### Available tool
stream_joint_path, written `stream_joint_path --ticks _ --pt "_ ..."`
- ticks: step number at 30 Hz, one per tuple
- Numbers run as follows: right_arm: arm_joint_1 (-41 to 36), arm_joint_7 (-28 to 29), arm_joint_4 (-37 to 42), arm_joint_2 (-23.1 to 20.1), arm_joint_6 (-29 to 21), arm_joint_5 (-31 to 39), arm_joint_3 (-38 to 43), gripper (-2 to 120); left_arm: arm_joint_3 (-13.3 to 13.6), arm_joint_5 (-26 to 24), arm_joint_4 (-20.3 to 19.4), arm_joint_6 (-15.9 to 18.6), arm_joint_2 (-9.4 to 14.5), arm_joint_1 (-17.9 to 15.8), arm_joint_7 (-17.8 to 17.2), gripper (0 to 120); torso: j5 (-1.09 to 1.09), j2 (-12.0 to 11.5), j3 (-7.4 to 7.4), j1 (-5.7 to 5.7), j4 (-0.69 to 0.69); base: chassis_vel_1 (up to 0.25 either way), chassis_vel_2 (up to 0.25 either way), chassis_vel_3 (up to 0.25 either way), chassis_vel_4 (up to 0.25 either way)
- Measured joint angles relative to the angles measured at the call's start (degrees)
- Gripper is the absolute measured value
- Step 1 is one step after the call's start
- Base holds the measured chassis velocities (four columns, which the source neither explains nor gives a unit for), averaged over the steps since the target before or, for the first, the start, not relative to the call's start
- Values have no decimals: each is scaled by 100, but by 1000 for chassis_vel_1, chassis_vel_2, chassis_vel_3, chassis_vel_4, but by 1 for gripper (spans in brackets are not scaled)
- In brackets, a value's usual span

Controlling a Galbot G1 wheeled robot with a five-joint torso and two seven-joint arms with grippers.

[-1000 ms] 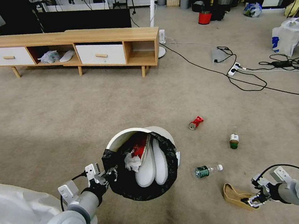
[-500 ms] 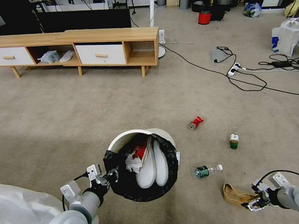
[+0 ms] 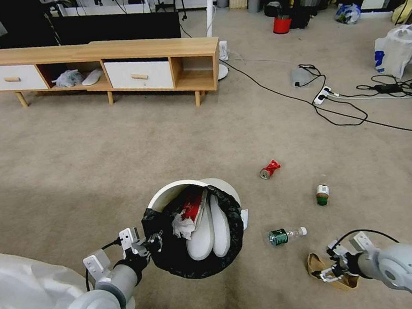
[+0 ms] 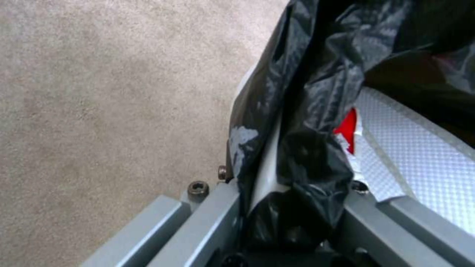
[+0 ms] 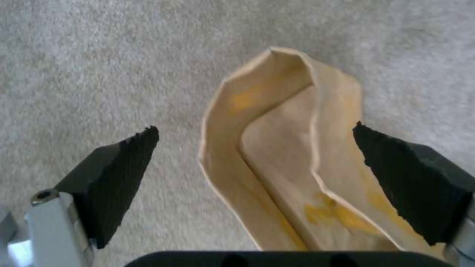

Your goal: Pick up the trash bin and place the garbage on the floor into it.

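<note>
A long wooden TV cabinet (image 3: 106, 66) with 2 white drawers stands on thin legs at the far side of the room, and its open shelf holds a plastic bag (image 3: 68, 79). To its right, black cables (image 3: 339, 104) and a power strip (image 3: 321, 94) lie near a large white plastic bag (image 3: 399, 49). Further back stands a red bucket (image 3: 281, 25).

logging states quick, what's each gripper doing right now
Left gripper: shut on the trash bin rim and its black liner.
Right gripper: open around the brown paper carton, not gripping.
</note>
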Motion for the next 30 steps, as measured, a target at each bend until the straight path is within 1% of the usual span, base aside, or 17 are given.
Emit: stream_joint_path --ticks 5,12,23,30 --pt "257 -10 -268 173 10 -28 -266 100 -32 -62 45 -9 55 -32 0 0 0 0 0 0 0 0 0 0 0" --pt "239 -24 -390 229 19 -106 -315 100 -33 -94 80 -13 80 -58 -15 0 0 0 0 0 -1 0 0 0 0" --pt "52 -25 -400 232 45 -200 -127 100 -12 -73 86 -15 44 -35 -23 0 0 0 0 0 -1 0 0 0 0" --pt "-65 -19 -542 219 130 -339 83 100 -3 -26 14 -15 13 11 -23 0 1 0 0 0 -1 0 0 0 0"
